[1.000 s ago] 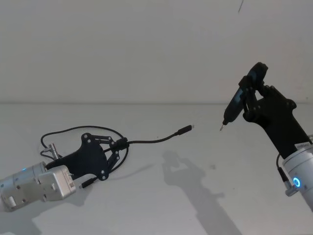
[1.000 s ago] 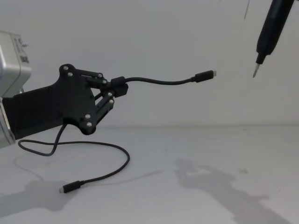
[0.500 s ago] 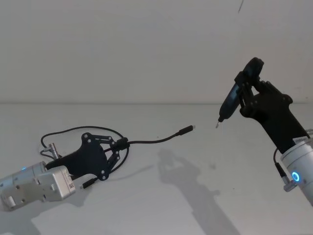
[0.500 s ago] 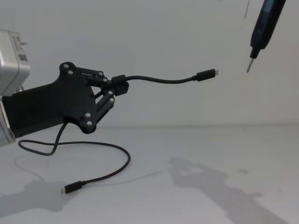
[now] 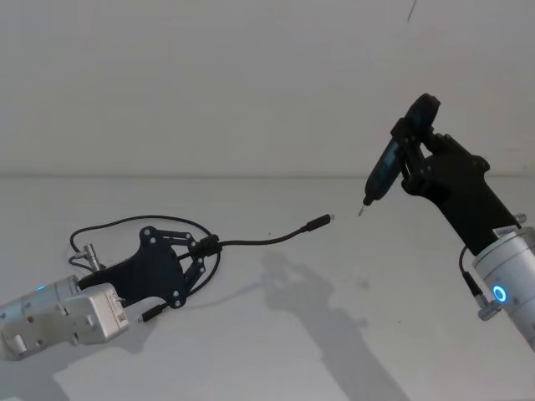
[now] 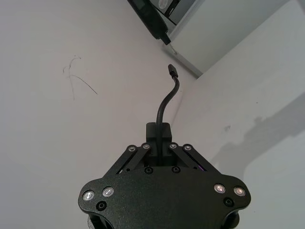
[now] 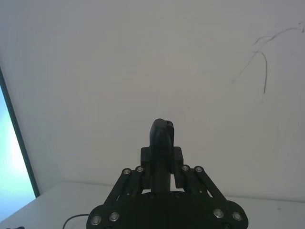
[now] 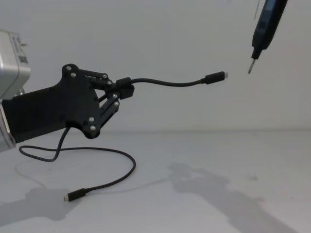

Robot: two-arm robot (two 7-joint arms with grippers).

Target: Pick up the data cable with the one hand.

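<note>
We log left pincer (image 5: 206, 245) clenched on cable (image 5: 261, 241), above tabletop (image 5: 410, 292); right pincer (image 5: 411, 150) grasps tool (image 5: 385, 170), tip near cable's plug (image 5: 316, 221).

Head looks down, chest sideways; both share data cable (image 5: 251, 243).

Counting one data cable (image 5: 251, 241), ending in two small plugs: one raised plug (image 5: 316, 221) and one low plug (image 5: 150, 312) down by the table (image 5: 251, 355). Counting two black grippers, the left gripper (image 5: 206, 245) and the right gripper (image 5: 412, 150). Counting one slim stick tool (image 5: 386, 170), carrying a single metal tip (image 5: 361, 211). Counting two silver arms, the left arm (image 5: 58, 313) and the right arm (image 5: 512, 288), and one table.
</note>
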